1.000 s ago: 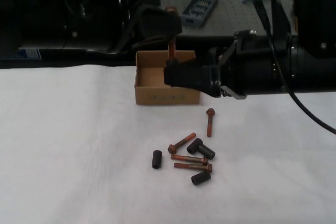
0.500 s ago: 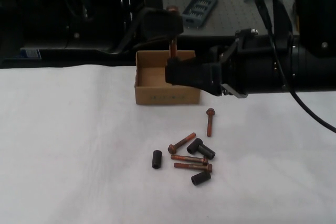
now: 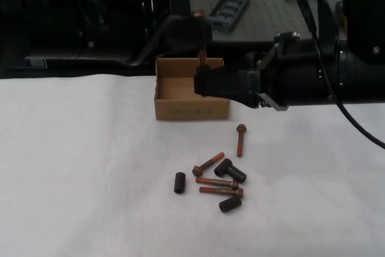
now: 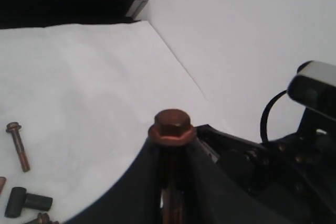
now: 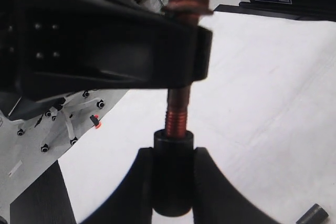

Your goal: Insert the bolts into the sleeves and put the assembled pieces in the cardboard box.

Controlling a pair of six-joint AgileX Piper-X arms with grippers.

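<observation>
– Left pincer pinches the bolt just under its head, shank upright. Right pincer is clamped round the sleeve below it, with the threaded tip at the sleeve's mouth. Both hang high over the desk, on the near side of the cardboard box.
– Handling?
– Bolt looks like rusty steel: stiff, light, not slippery. Sleeve looks smoother, so grip it mid-body and keep the bore clear. Any tilt probably jams rather than bends.
</observation>
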